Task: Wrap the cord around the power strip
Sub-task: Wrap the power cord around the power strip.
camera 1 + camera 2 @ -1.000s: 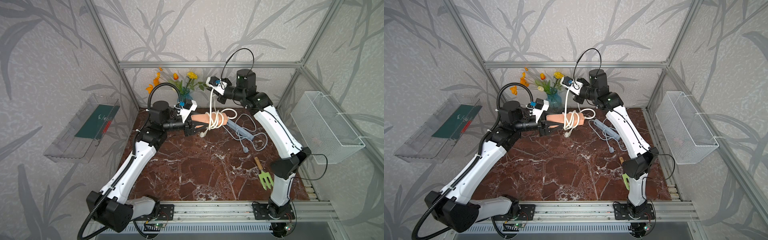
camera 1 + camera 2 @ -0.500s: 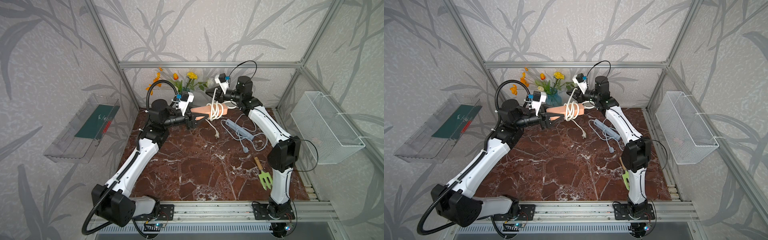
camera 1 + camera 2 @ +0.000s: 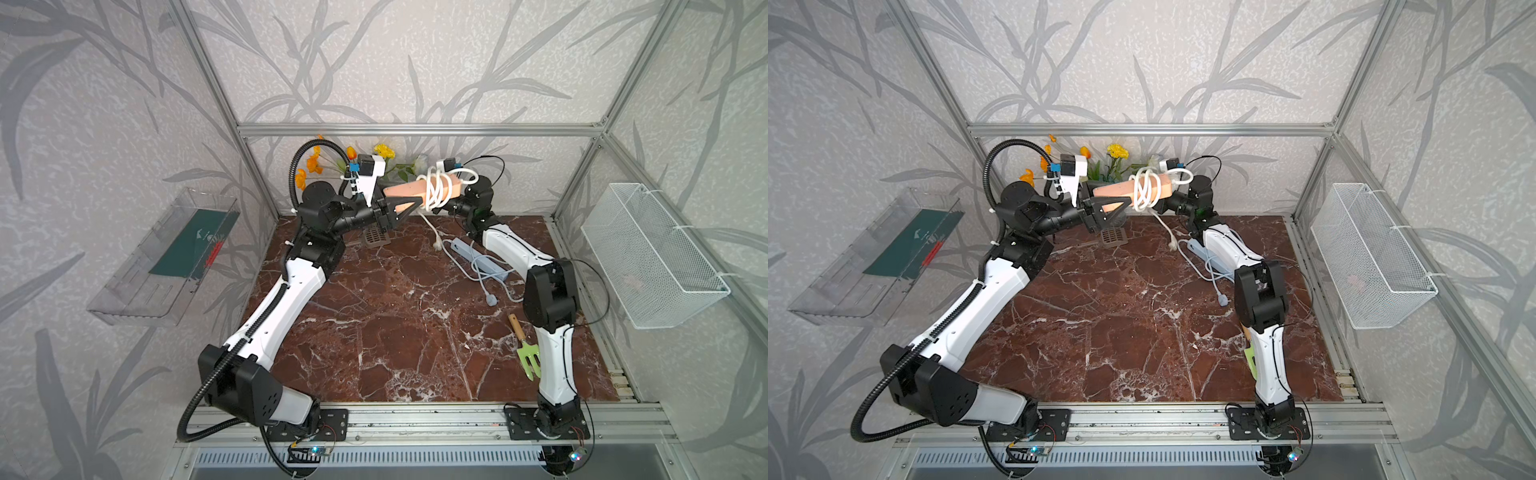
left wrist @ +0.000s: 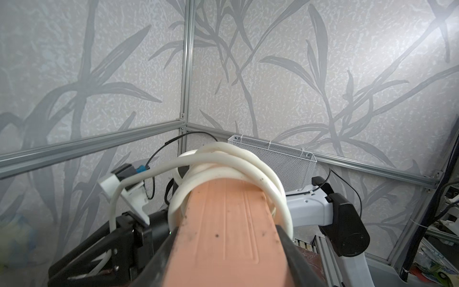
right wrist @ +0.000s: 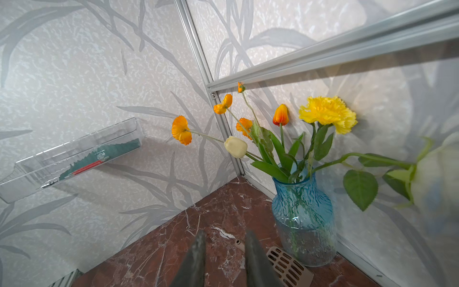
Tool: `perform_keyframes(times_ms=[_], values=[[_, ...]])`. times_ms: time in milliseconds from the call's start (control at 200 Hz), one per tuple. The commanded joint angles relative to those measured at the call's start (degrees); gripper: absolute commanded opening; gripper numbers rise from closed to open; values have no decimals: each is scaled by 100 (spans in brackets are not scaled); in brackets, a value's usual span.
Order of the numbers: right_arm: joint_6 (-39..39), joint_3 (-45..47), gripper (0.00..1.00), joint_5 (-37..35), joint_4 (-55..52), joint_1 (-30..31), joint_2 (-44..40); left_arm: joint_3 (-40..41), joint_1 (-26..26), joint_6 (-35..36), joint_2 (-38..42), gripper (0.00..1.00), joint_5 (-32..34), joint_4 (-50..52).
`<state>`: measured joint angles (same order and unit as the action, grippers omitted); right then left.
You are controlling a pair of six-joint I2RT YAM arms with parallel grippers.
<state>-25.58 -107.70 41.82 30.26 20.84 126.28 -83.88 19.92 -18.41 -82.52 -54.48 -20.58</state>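
Wrist views: left hand [image 4: 226,248] tight around power strip [image 4: 223,206]; right hand [image 5: 226,238] ajar, empty.

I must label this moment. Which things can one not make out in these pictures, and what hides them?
Right jaws: both top views, mostly behind strip and cord; contact with cord unclear.
Vase: both top views, mostly behind the left wrist camera.
Strip's far end: left wrist view, under cord coils.
Fork: in a top view, mostly behind the right arm.
Basket contents: both top views, blurred by mesh.
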Motion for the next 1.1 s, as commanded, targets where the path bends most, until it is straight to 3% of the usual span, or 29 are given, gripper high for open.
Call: perform_keyframes(times_ms=[0,420,530,585,745,910,1100], values=[[-539,-39,28,-735,365,170,283,-406,232,599,277,0,-171,-485],[-682,-100,29,-2227,507,534,763,-481,293,829,346,0,143,-386],[-678,43,25,-2414,501,570,777,-473,278,910,408,0,349,-328],[-761,358,17,-2484,633,579,712,-464,265,1009,454,0,592,-261],[-667,2059,0,-2981,1101,692,-256,-598,117,1921,610,0,1752,783],[-79,3446,0,-3131,961,887,-1554,-1048,-111,2970,534,0,2921,2165],[1520,4080,0,-3306,-114,1375,-2958,-1326,-230,4292,167,0,4299,3452]])
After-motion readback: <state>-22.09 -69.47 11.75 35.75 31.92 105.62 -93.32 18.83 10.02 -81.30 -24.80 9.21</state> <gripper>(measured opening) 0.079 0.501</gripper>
